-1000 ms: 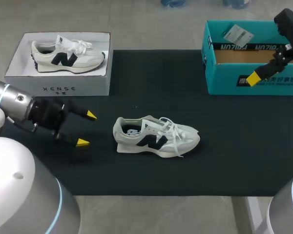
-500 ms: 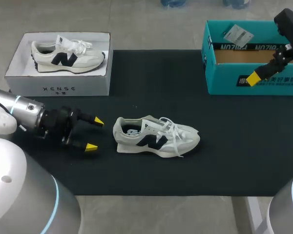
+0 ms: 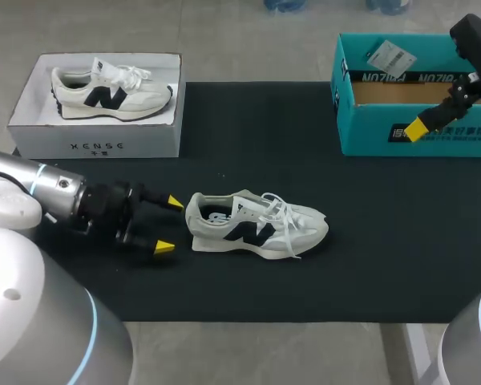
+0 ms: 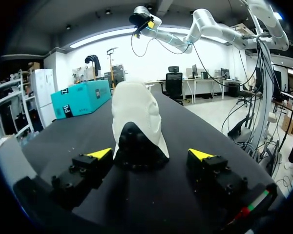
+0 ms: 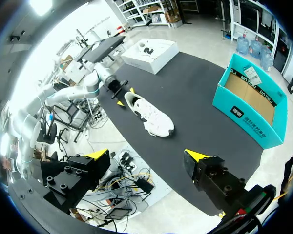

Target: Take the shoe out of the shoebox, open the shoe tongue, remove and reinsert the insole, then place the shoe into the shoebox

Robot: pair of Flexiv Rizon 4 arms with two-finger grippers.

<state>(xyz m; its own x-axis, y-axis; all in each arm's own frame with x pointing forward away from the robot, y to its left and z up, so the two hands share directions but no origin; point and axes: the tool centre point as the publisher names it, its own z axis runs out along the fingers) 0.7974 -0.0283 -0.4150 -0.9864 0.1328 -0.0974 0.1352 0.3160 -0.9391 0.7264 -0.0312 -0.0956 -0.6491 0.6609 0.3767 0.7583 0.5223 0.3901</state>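
Note:
A white sneaker with dark side marks (image 3: 256, 224) lies on its sole in the middle of the black mat, toe to the right. My left gripper (image 3: 169, 225) is open just left of its heel, the yellow tips level with it. In the left wrist view the heel (image 4: 136, 126) stands right ahead of the open gripper (image 4: 151, 156), not touched by either finger. The teal shoebox (image 3: 417, 136) sits open at the back right. My right gripper (image 3: 423, 124) hangs high over that box; the right wrist view shows this gripper (image 5: 149, 158) open and empty, far above the sneaker (image 5: 149, 113).
A white shoebox (image 3: 96, 144) at the back left holds a second, matching sneaker (image 3: 112, 92). A paper tag (image 3: 391, 58) lies inside the teal box. The black mat (image 3: 305, 144) covers the table between the boxes.
My left gripper has moved right along the mat, closing in on the sneaker's heel, still open. The right arm and the sneaker have not moved.

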